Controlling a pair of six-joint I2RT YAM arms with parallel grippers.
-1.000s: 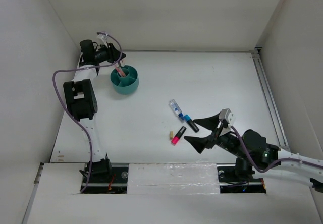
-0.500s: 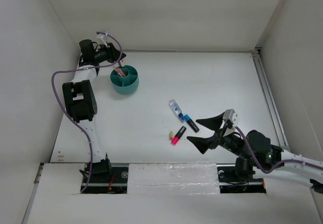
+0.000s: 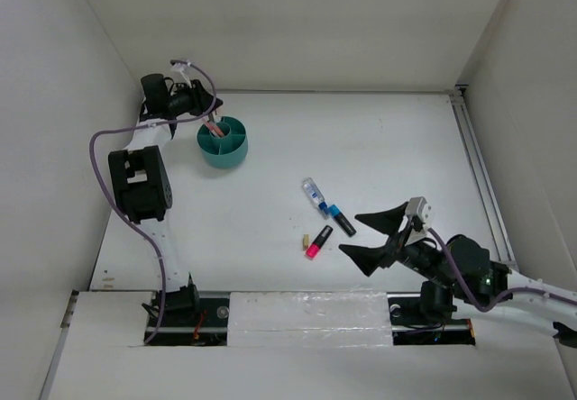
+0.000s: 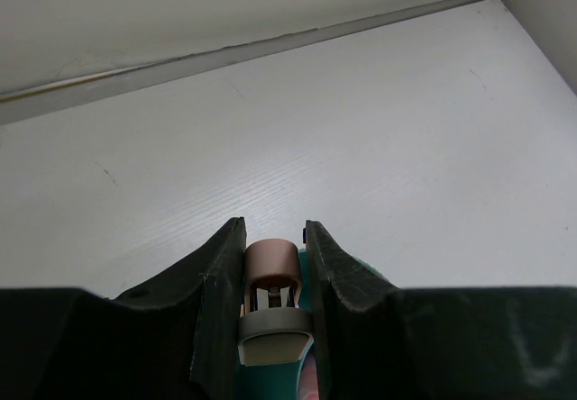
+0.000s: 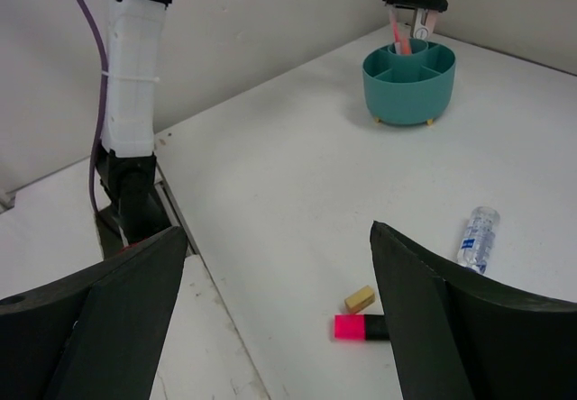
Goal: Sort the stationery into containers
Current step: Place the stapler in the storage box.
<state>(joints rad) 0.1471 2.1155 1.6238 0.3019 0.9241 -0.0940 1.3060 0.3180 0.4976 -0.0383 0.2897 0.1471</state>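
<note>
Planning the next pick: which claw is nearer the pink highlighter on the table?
Right. The right claw hangs open just right of the pink highlighter; the left claw is far off, above the teal tub, shut on a salmon pen.

**user1:** so where does everything sit?

**user2:** tub (image 3: 225, 157) is far left on the table (image 3: 379, 139), with a pen (image 3: 213, 128) standing in its left side under the left gripper (image 3: 206, 112). Mid-table there's the tube (image 3: 314, 191), the marker (image 3: 341, 220) just in front of it and the highlighter (image 3: 317, 242) nearest. A small piece (image 3: 306, 240) sits just left of the highlighter, right gripper (image 3: 352, 233) to their right.
</note>
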